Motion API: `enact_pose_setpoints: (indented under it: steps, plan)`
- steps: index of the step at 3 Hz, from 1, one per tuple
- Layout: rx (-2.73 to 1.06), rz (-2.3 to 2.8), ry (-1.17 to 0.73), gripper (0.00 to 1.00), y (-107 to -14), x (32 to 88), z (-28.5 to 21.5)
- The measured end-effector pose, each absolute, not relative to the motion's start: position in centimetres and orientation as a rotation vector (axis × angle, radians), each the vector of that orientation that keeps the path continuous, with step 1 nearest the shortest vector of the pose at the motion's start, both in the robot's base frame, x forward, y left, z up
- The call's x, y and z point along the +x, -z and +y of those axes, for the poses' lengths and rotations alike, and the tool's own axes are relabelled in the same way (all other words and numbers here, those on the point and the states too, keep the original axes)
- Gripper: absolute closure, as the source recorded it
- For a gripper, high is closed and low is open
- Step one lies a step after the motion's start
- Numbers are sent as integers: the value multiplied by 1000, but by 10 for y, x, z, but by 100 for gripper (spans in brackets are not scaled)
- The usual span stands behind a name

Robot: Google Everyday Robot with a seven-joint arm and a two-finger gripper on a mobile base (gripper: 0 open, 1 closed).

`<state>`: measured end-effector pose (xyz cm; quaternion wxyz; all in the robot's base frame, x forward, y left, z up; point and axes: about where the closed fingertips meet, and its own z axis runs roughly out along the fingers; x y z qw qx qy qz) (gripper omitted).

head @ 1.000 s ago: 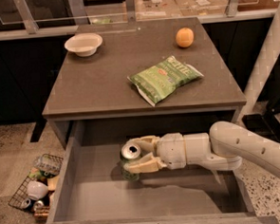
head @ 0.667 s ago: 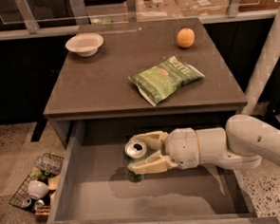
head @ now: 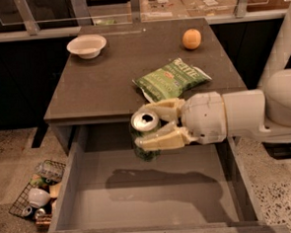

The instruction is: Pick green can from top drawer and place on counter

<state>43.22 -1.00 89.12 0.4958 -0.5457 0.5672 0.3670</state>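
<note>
The green can [head: 145, 134], dark green with a silver top and pull-tab, is held upright in my gripper [head: 156, 126], whose pale fingers [head: 162, 139] are shut on its sides. The can hangs in the air above the open top drawer [head: 140, 198], close to the front edge of the counter [head: 103, 76]. My white arm reaches in from the right. The drawer's grey floor shows the shadow of the arm and can.
On the counter lie a green chip bag [head: 172, 79], a white bowl [head: 87, 45] at the back left and an orange [head: 191, 38] at the back right. A wire basket with clutter [head: 37, 194] sits on the speckled floor left of the drawer.
My gripper has lifted the green can up from the drawer floor to about counter height. The arm has risen with it and looms larger.
</note>
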Motion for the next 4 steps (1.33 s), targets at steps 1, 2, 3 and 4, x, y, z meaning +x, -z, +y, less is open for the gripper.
enact_pose_setpoints:
  steps: [1, 2, 3, 4]
  plan:
    - [-1360, 1411, -773, 100, -953, 462, -3]
    - [-1382, 1430, -680, 100, -1012, 507, 17]
    - [-1364, 1398, -663, 100, -1045, 548, 41]
    - [-1309, 1349, -673, 100, -1063, 584, 51]
